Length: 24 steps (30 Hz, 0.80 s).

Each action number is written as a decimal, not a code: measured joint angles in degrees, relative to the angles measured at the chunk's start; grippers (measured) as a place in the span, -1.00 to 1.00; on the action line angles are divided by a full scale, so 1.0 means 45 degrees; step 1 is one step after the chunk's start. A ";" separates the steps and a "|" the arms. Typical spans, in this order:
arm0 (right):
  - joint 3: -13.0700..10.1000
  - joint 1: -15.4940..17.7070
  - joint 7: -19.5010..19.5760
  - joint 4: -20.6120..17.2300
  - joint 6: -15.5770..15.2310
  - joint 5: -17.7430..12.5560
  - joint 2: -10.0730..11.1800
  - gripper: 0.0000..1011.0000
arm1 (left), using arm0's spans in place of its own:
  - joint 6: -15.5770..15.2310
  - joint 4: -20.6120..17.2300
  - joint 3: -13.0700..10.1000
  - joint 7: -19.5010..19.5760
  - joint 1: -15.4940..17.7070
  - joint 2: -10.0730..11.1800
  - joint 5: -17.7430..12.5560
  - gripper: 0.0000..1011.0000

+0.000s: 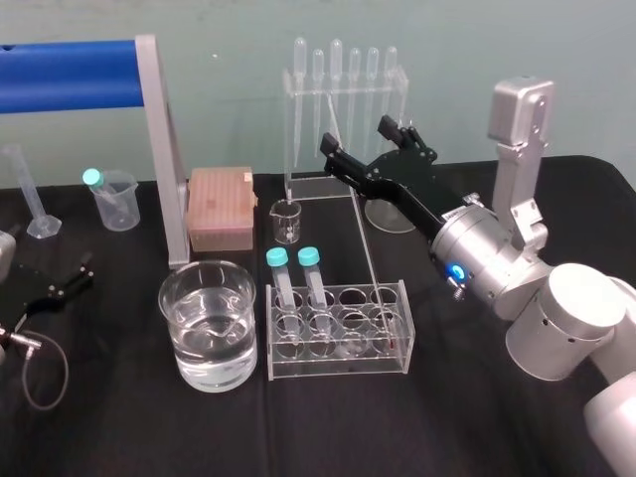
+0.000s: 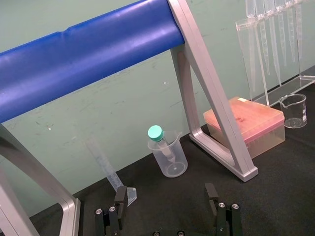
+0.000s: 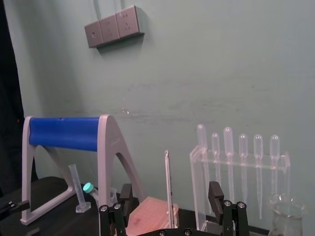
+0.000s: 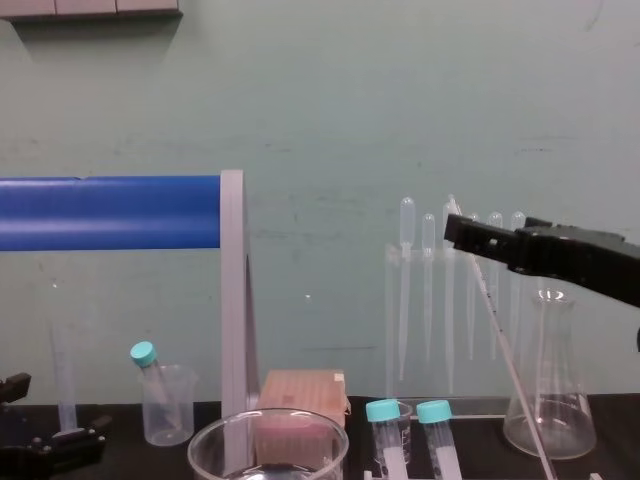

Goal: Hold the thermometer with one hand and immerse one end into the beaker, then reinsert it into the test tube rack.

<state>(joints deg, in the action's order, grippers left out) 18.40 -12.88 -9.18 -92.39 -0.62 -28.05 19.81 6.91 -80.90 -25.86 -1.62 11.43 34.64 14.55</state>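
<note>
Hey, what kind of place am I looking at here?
Most likely a chemistry lab bench: a stand of pipettes, a test tube rack with teal-capped tubes, and a water-filled beaker on a black-covered table.

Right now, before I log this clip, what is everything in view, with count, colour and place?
thermometer: one, whitish-clear, leaning from the test tube rack's right end
beaker: one, clear, part-filled, left of the rack
test tube rack: one, clear, front centre
capped tubes: two, teal caps, rack's left end
small beaker: one, clear, holding a teal-capped tube, back left
tiny beaker: one, clear, behind the rack
measuring cylinder: one, clear, far left
roller: one, blue, on a silver frame, back left
tip box: one, pinkish, beside the frame
pipettes: six, clear, hanging at the back
conical flask: one, clear, back right
left gripper: black, open, low at left
right gripper: black, open, raised, fingers either side of the thermometer
</note>
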 joint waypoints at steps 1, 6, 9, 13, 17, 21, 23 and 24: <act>0.0003 0.0003 0.0037 -0.0003 -0.0061 0.0037 -0.0042 0.98 | 0.0000 0.0000 0.0001 0.0000 -0.0001 0.0000 0.0000 0.99; 0.0025 -0.0004 0.0249 0.0056 -0.0435 0.0290 -0.0340 0.98 | 0.0000 0.0000 0.0001 0.0000 0.0000 0.0000 0.0000 0.99; 0.0001 -0.0041 0.0329 0.0150 -0.0633 0.0382 -0.0490 0.98 | 0.0000 0.0000 0.0000 0.0000 0.0000 0.0000 0.0000 0.99; -0.0055 -0.0127 0.0363 0.0332 -0.0865 0.0456 -0.0676 0.98 | 0.0000 0.0000 0.0000 0.0000 -0.0001 0.0000 0.0000 0.99; -0.0111 -0.0238 0.0348 0.0544 -0.1066 0.0527 -0.0828 0.98 | 0.0000 0.0000 0.0001 0.0000 0.0000 0.0000 0.0001 0.99; -0.0154 -0.0329 0.0254 0.0723 -0.1209 0.0662 -0.0965 0.98 | 0.0000 0.0000 0.0000 0.0000 0.0000 0.0000 0.0000 0.99; -0.0178 -0.0344 0.0223 0.0768 -0.1239 0.0717 -0.0996 0.98 | 0.0000 0.0000 0.0001 0.0000 -0.0001 0.0000 0.0000 0.99; -0.0192 -0.0349 0.0204 0.0785 -0.1252 0.0738 -0.1012 0.98 | 0.0000 0.0000 0.0000 0.0000 0.0000 0.0000 0.0000 0.99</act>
<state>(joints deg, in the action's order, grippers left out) 17.54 -14.45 -8.27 -88.86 -6.25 -24.73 15.26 6.91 -80.90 -25.86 -1.62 11.43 34.65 14.55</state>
